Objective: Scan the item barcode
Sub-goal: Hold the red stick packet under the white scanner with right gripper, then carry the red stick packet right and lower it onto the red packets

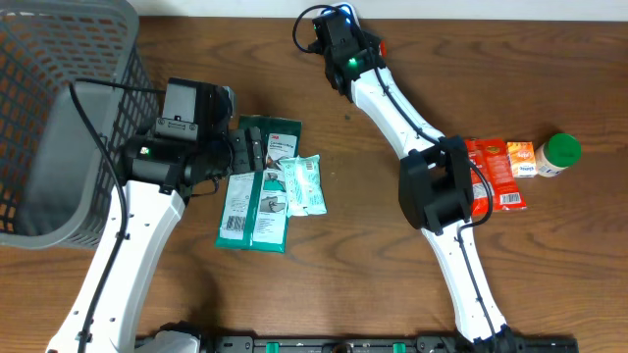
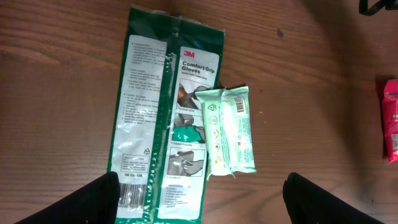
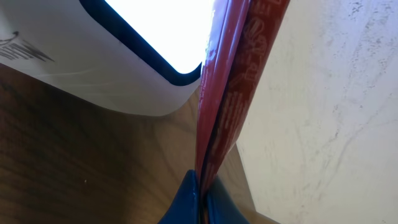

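The right gripper (image 3: pixel 200 194) was pinched tight on the lower edge of a red packet (image 3: pixel 224 93). It held the packet upright and edge-on near the far side of the table (image 1: pixel 373 245), close against a white casing (image 3: pixel 93 68) with a bright, dark-rimmed window. I took that casing for the scanner, which would explain the lift, though I could not be sure. Edge-on as it was, I saw no code on the packet, and I guessed a flat face would need turning toward the window.

The left gripper (image 2: pixel 208 202) hung with its jaws spread wide and nothing in them. It was above a gloves pack (image 2: pixel 165 124) lying flat with its barcode (image 2: pixel 130 194) showing at one corner. A pack of wipes (image 2: pixel 227 130) lay across the other side, clear of that code.

Another red packet (image 1: pixel 496 175), an orange sachet (image 1: pixel 521 157) and a green-lidded jar (image 1: pixel 560 155) sat by the right arm's elbow, which overhung the first of them. A grey basket (image 1: pixel 59 118) stood at the left edge, right beside the left arm.
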Robot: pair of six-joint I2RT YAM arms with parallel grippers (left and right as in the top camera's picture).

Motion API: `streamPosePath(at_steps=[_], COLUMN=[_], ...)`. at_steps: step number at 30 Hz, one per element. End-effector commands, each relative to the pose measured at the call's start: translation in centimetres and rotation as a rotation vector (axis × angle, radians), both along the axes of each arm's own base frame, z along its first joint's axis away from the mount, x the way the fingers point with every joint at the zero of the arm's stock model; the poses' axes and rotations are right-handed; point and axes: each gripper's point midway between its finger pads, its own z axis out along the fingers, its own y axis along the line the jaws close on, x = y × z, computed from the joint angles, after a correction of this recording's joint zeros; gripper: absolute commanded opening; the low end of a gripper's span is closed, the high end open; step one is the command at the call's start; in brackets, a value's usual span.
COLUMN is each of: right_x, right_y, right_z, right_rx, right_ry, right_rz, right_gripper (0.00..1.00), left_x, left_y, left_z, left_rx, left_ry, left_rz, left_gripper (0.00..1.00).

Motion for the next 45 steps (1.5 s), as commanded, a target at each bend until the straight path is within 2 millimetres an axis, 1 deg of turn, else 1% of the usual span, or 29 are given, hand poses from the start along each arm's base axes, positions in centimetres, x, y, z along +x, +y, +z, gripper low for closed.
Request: streamPosePath(at_steps=[1, 4, 7, 9, 11, 12, 14, 16, 17, 19, 20, 22, 24, 26, 31, 33, 37, 40, 43, 45], right_x=[-0.2, -0.2, -0.1, -0.2, -0.7, -1.3, -2.3, -4.2, -5.3, -7.8, -9.4, -11.9, -13.9, -16.0, -20.5, -21.9, -23.5, -25.2, -25.5, -25.5], right_y=[0.0, 0.0, -0.5, -0.7, -0.6, -0.3, 0.2, 0.7, 1.0, 1.6, 1.9, 2.0, 1.4, 0.3, -3.0, -3.8, -5.3, -6.5, -7.0, -7.8], right_z=[-0.5, -0.1, 1.3, 2.7, 4.5, 6.0, 8.2, 10.6, 11.4, 13.0, 13.8, 15.3, 16.6, 17.5, 18.3, 18.5, 18.8, 18.3, 17.2, 15.6], right_rx=[-0.023, 0.010, 0.082, 0.140, 0.208, 0.267, 0.364, 0.498, 0.553, 0.667, 0.735, 0.844, 0.925, 0.984, 1.005, 1.026, 1.054, 1.025, 1.012, 0.980], right_ry=[0.010, -0.011, -0.065, -0.094, -0.102, -0.098, -0.085, -0.055, -0.027, 0.059, 0.116, 0.189, 0.239, 0.288, 0.404, 0.453, 0.491, 0.545, 0.558, 0.551], right_rz=[-0.002, -0.024, -0.084, -0.117, -0.126, -0.122, -0.117, -0.137, -0.140, -0.135, -0.135, -0.154, -0.203, -0.272, -0.396, -0.425, -0.499, -0.564, -0.626, -0.708], right_gripper=[0.01, 0.01, 0.01, 0.01, 0.01, 0.01, 0.01, 0.01, 0.01, 0.01, 0.01, 0.01, 0.01, 0.01, 0.01, 0.01, 0.01, 0.01, 0.01, 0.01], left_x=[0.0, 0.0, 0.0, 0.0, 0.0, 0.0, 0.0, 0.0, 0.0, 0.0, 0.0, 0.0, 0.0, 0.0, 0.0, 0.0, 0.0, 0.0, 0.0, 0.0], left_y=[0.1, 0.1, 0.1, 0.1, 0.1, 0.1, 0.1, 0.1, 0.1, 0.1, 0.1, 0.1, 0.1, 0.1, 0.1, 0.1, 0.1, 0.1, 0.1, 0.1], left_z=[-0.2, -0.2, -0.2, -0.2, -0.2, -0.2, -0.2, -0.2, -0.2, -0.2, -0.2, -0.2, -0.2, -0.2, -0.2, -0.2, -0.2, -0.2, -0.2, -0.2], left_rx=[0.004, 0.004, 0.004, 0.004, 0.004, 0.004, 0.004, 0.004, 0.004, 0.004, 0.004, 0.004, 0.004, 0.004, 0.004, 0.004, 0.004, 0.004, 0.004, 0.004], left_ry=[0.004, 0.004, 0.004, 0.004, 0.004, 0.004, 0.004, 0.004, 0.004, 0.004, 0.004, 0.004, 0.004, 0.004, 0.004, 0.004, 0.004, 0.004, 0.004, 0.004], left_rz=[-0.005, -0.005, -0.005, -0.005, -0.005, -0.005, -0.005, -0.005, -0.005, -0.005, -0.005, -0.005, -0.005, -0.005, -0.005, -0.005, -0.005, -0.005, -0.005, -0.005], left_gripper=[0.84, 0.84, 0.85, 0.85, 0.84, 0.84, 0.84, 0.84, 0.84, 0.84, 0.84, 0.85, 0.84, 0.84, 0.84, 0.85, 0.85, 0.85, 0.85, 0.84])
